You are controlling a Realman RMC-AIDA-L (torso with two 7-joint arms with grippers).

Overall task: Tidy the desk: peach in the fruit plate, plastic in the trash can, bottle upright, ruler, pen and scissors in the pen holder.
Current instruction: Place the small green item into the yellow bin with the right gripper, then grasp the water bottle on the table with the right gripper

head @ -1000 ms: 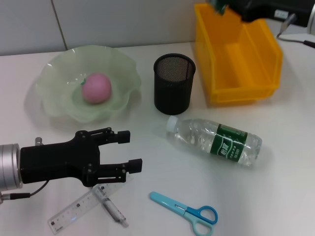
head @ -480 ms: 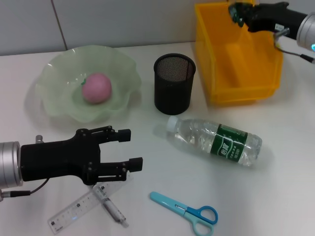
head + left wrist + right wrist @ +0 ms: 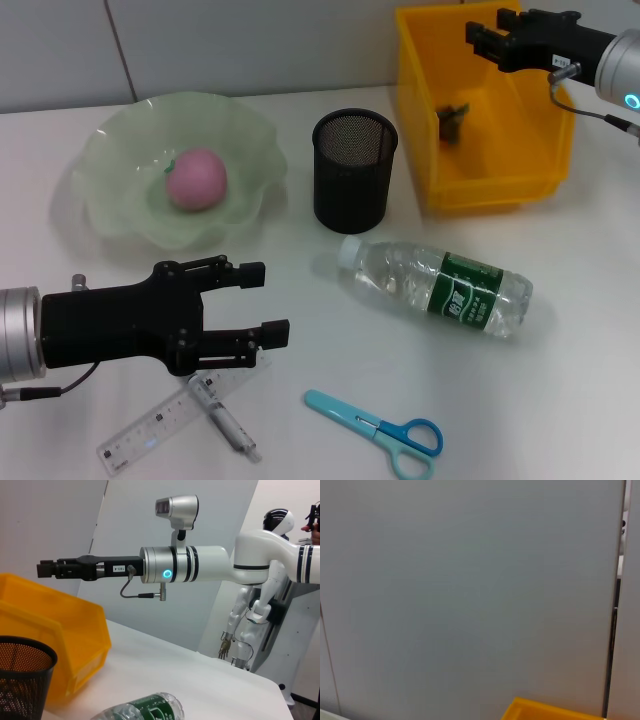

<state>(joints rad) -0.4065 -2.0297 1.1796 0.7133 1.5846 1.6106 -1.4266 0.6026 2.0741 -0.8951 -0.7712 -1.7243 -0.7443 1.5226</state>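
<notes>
A pink peach (image 3: 195, 180) lies in the green fruit plate (image 3: 110, 205). A dark scrap of plastic (image 3: 455, 118) is inside the yellow trash can (image 3: 485, 185). My right gripper (image 3: 485, 35) hangs open over the can's back rim; the left wrist view shows this gripper (image 3: 49, 570) too. The bottle (image 3: 435, 285) lies on its side. Blue scissors (image 3: 375, 432) lie at the front. The clear ruler (image 3: 150, 432) and the pen (image 3: 228, 422) lie crossed just below my open left gripper (image 3: 266, 303). The black mesh pen holder (image 3: 354, 170) stands in the middle.
The white desk meets a grey wall at the back. The trash can (image 3: 545, 711) shows as a corner in the right wrist view. The pen holder (image 3: 20, 680) and the bottle (image 3: 145, 712) also show in the left wrist view.
My right gripper came forward over the trash can and let go of the plastic, which now sits inside the can. The left arm has barely moved.
</notes>
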